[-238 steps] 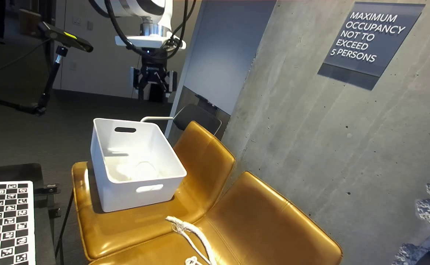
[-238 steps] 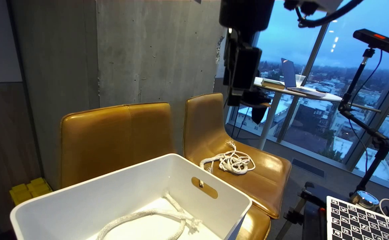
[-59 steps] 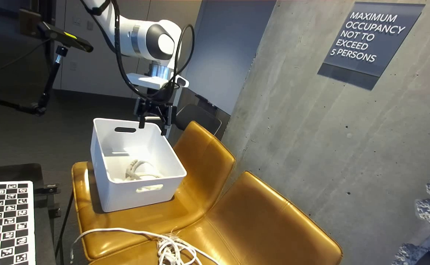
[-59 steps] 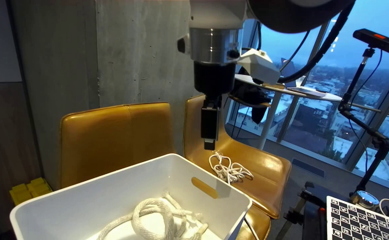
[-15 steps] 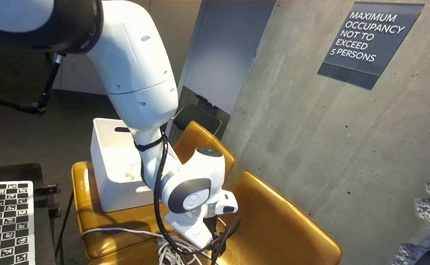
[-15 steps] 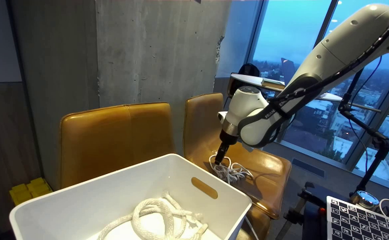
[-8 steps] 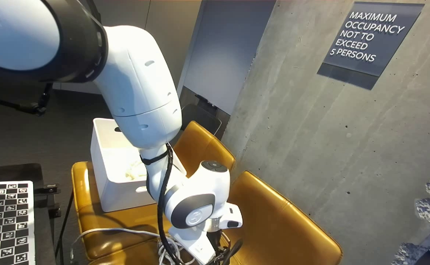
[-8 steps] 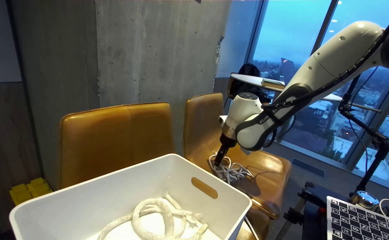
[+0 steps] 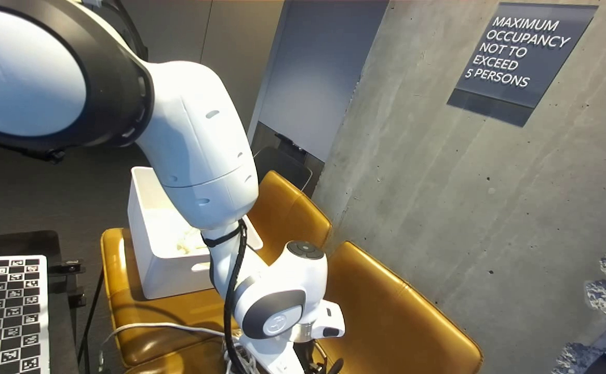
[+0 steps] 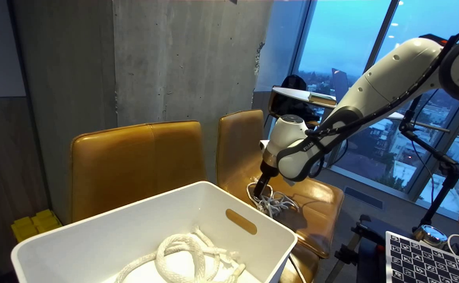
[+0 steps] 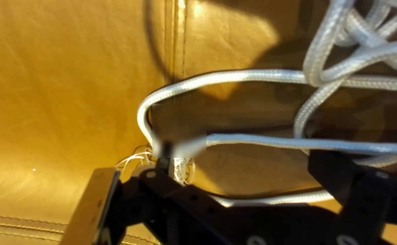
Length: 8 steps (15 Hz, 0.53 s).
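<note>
Only the wrist view shows the gripper [image 11: 241, 153] spread wide, gripping nothing; white cord [image 11: 269, 75] lies beneath on the chair [image 11: 82, 85], heaped toward two o'clock. An exterior view adds thick rope [image 10: 199, 257] in the bin [image 10: 135, 228], at the gripper's eight o'clock.

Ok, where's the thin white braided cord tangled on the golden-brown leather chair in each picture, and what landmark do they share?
In an exterior view: thin white braided cord at the bottom edge, left of centre, partly behind the white robot arm.
In an exterior view: cord right of centre, lower half.
Wrist view: cord piled at upper right, loops reaching left of centre.
Shared landmark: golden-brown leather chair, beneath the cord.
</note>
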Each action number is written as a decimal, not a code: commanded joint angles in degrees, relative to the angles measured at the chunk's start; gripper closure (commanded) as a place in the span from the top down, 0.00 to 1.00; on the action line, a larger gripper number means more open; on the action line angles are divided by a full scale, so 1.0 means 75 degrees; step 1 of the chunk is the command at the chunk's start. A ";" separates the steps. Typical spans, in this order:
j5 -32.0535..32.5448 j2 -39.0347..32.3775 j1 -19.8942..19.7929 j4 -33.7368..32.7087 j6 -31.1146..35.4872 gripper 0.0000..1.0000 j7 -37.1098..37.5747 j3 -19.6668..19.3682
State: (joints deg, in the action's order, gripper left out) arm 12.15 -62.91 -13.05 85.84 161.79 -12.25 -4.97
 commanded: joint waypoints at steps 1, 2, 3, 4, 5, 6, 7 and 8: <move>-0.0243 -0.0376 -0.0159 -0.0666 -0.0202 1.00 -0.0131 0.0089; -0.0254 -0.0412 -0.0170 -0.0763 -0.0235 1.00 -0.0129 0.0087; -0.0263 -0.0444 -0.0182 -0.0852 -0.0270 1.00 -0.0126 0.0088; -0.0268 -0.0487 -0.0189 -0.0947 -0.0309 1.00 -0.0124 0.0087; -0.0269 -0.0541 -0.0188 -0.1031 -0.0350 1.00 -0.0118 0.0080; -0.0270 -0.0583 -0.0193 -0.1098 -0.0385 1.00 -0.0121 0.0081; -0.0273 -0.0610 -0.0203 -0.1140 -0.0424 1.00 -0.0134 0.0093; -0.0280 -0.0624 -0.0204 -0.1168 -0.0473 1.00 -0.0138 0.0105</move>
State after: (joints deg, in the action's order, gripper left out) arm 11.67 -65.73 -13.90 80.31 160.30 -12.25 -4.97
